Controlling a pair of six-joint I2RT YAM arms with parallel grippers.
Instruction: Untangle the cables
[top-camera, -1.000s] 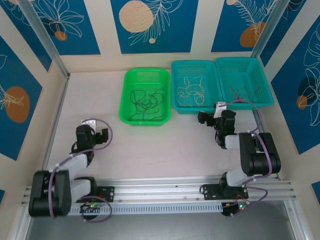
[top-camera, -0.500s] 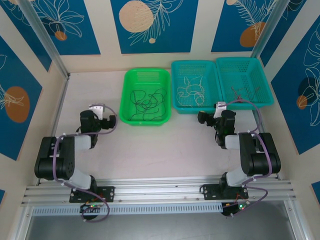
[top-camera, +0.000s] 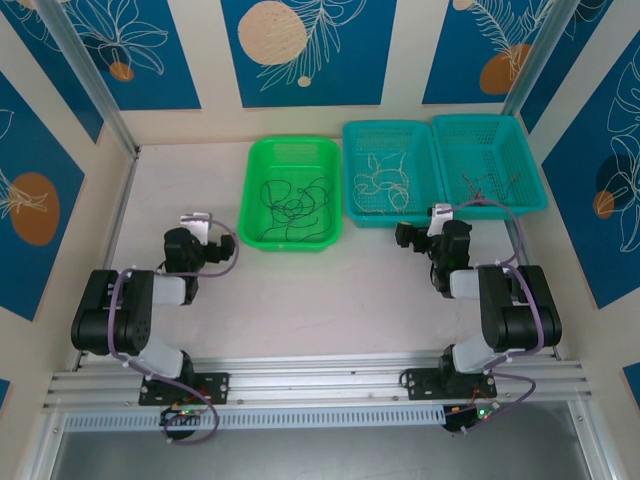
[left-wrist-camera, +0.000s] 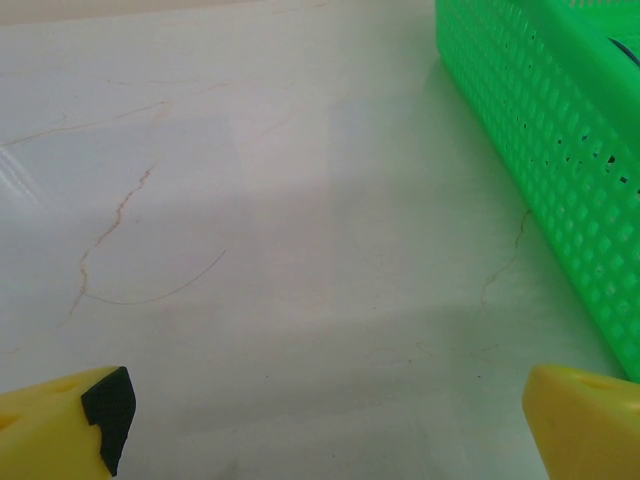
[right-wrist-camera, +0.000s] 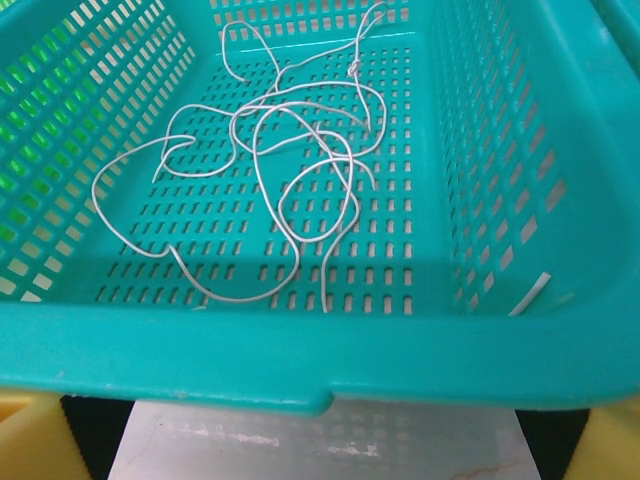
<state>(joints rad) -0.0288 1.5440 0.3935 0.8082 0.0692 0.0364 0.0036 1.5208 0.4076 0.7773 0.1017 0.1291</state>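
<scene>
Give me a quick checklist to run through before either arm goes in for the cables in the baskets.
1. Left gripper open and empty: ok, jaws wide apart over bare table.
2. Right gripper open and empty: ok.
3. Left gripper above the black cables: not ok, it sits beside the green basket, outside its wall.
4. Right gripper above the whitish cables: not ok, it is at the near rim of the teal basket, cables farther in.
5. Black cables separated: not ok, they overlap in a clump.
6. Whitish cables knotted or just crossing: cannot tell.
</scene>
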